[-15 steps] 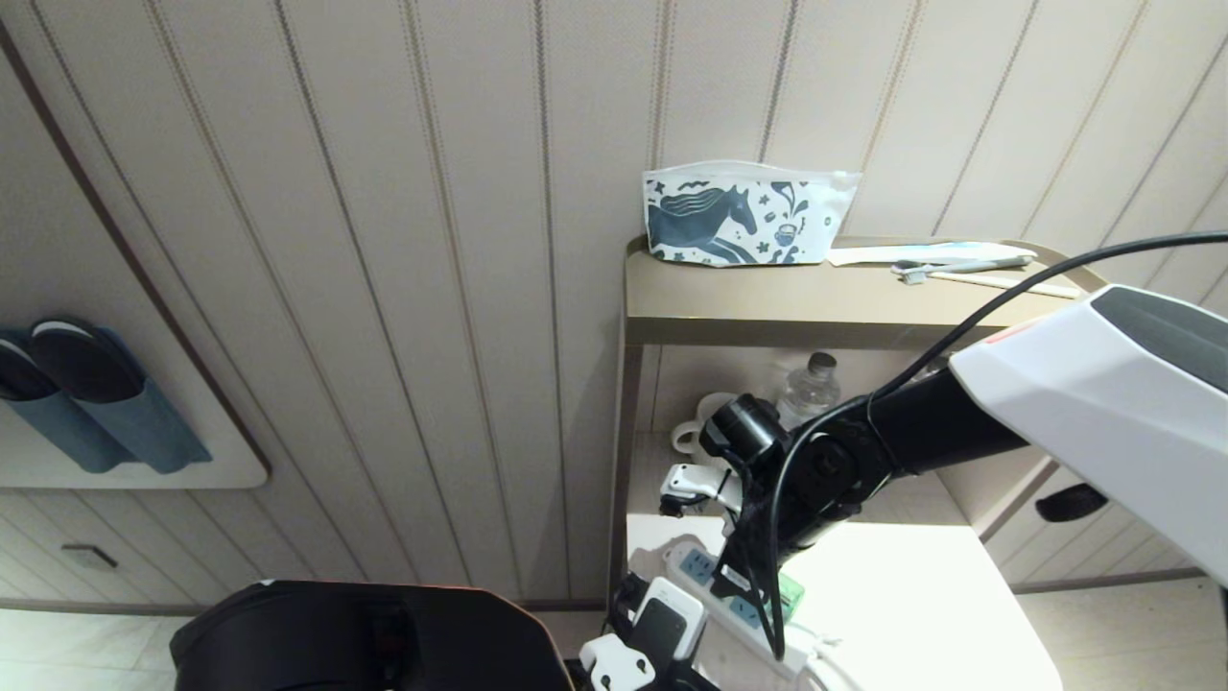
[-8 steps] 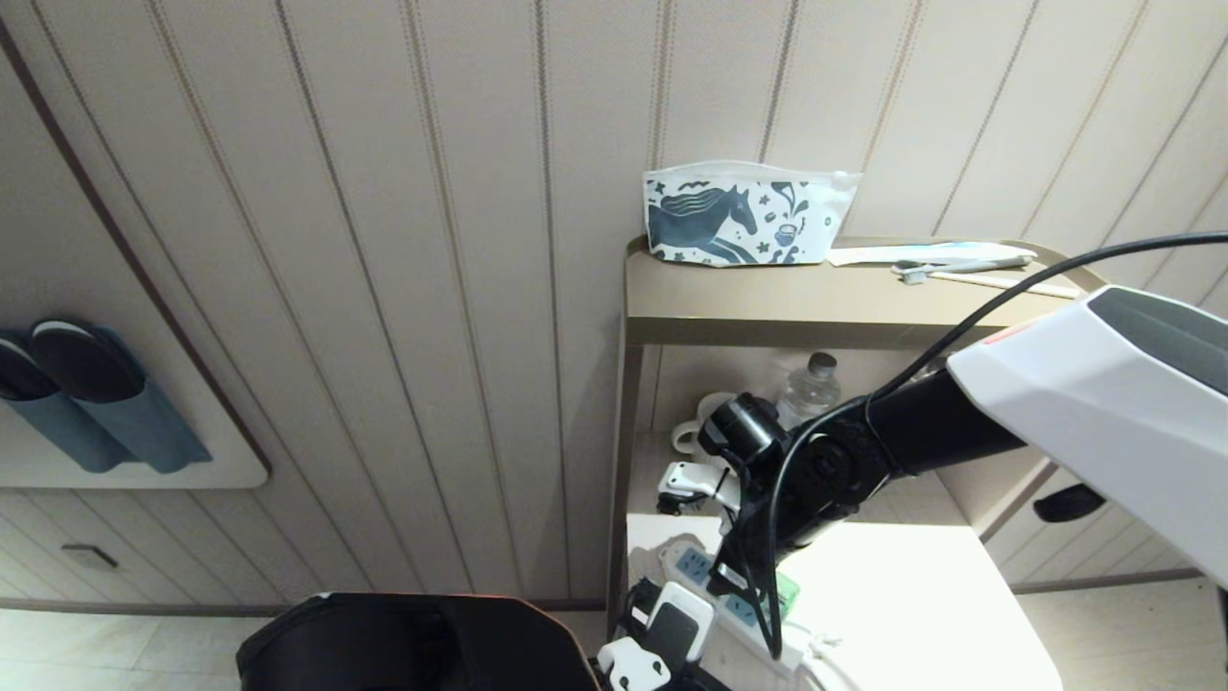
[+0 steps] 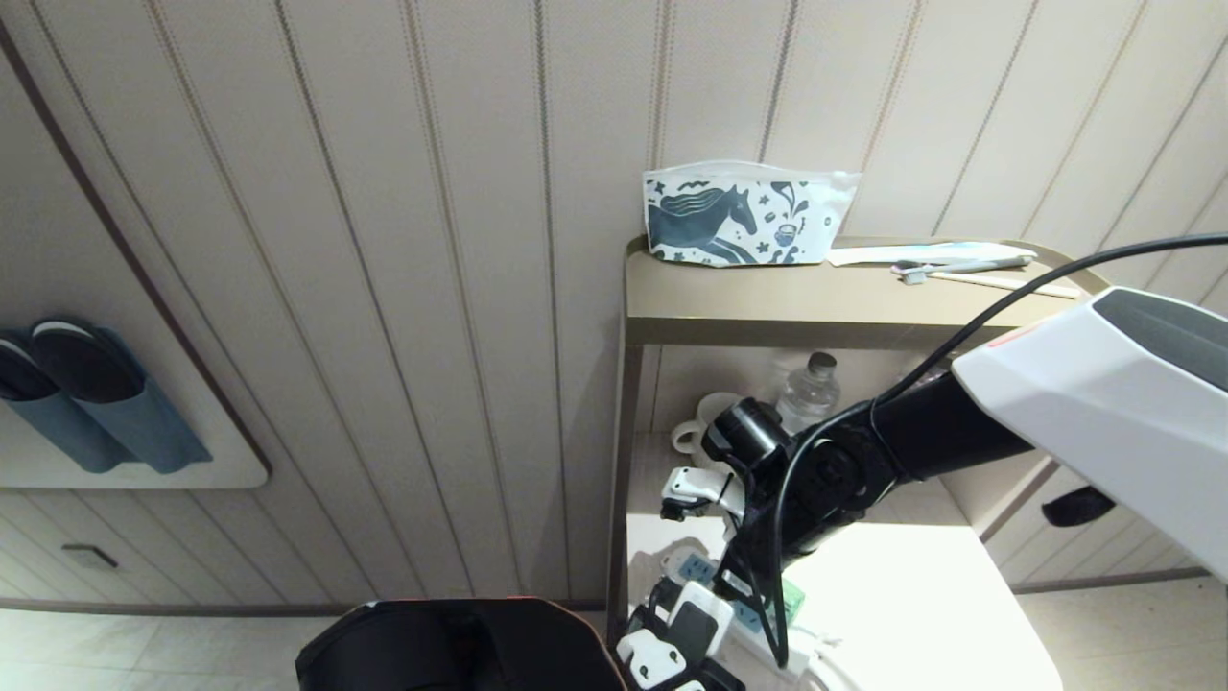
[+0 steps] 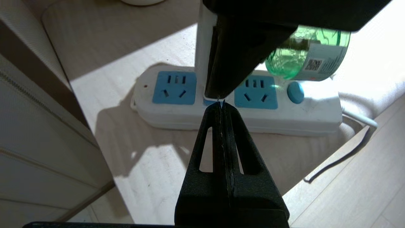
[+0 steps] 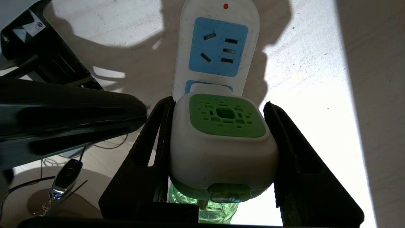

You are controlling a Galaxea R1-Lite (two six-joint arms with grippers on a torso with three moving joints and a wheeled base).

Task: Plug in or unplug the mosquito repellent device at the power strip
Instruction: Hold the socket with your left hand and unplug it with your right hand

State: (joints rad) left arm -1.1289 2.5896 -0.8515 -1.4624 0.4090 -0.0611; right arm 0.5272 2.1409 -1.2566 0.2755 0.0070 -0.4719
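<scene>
Mosquito repellent device pinched btwn right fingers, on power strip; left fingers pressed together.

So the only real mover here is the left arm. In the head view its black bulk along the bottom edge has slid a good way toward the robot's right, and the left claw has come along with it, tucking in closer to the near end of the power strip and covering more of it than before. The right arm shifted just a hair: the wrist end sits a touch lower and further right in the frame. The green bit of the mosquito repellent device peeking out past that arm looks a little slimmer now too.
</scene>
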